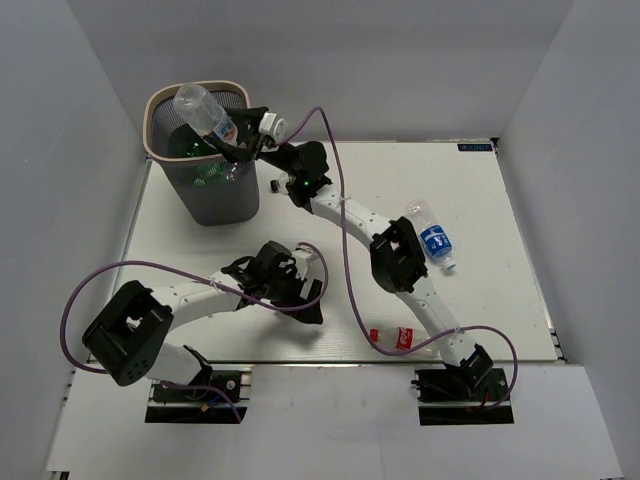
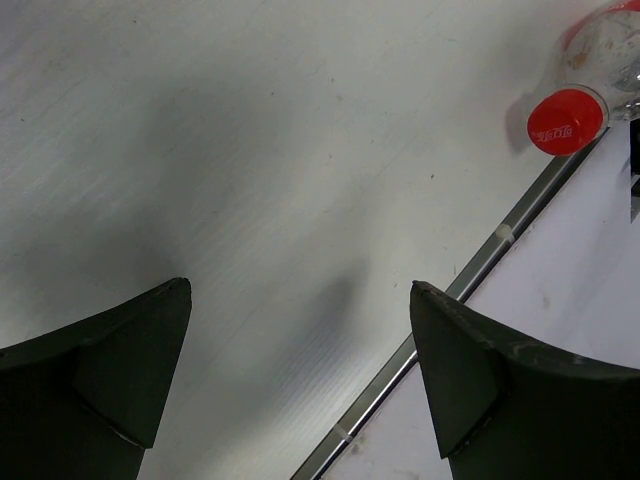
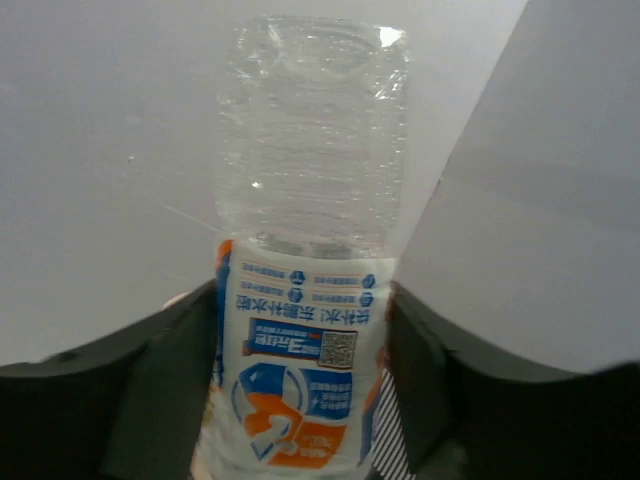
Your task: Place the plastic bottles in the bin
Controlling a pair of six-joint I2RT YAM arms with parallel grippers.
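— Over the bin (image 1: pixel 215 205) at the table's (image 1: pixel 480 290) far-left corner, we see the right gripper (image 1: pixel 232 138) clamped on one clear bottle with a blue-and-orange label (image 3: pixel 310 180), tilted above the rim.
— And the left gripper (image 2: pixel 300 300)?
— Jaws wide apart, nothing between them, low by the near edge. We count three bottles lying on the table: a blue-labelled one (image 1: pixel 430 235) toward the right, a red-capped one (image 1: pixel 392 337) at the near edge, a black-capped one beside the bin.

Two white arms (image 1: pixel 340 213) with black joints, dark wedge-shaped jaws and looping purple cables (image 1: pixel 320 109).
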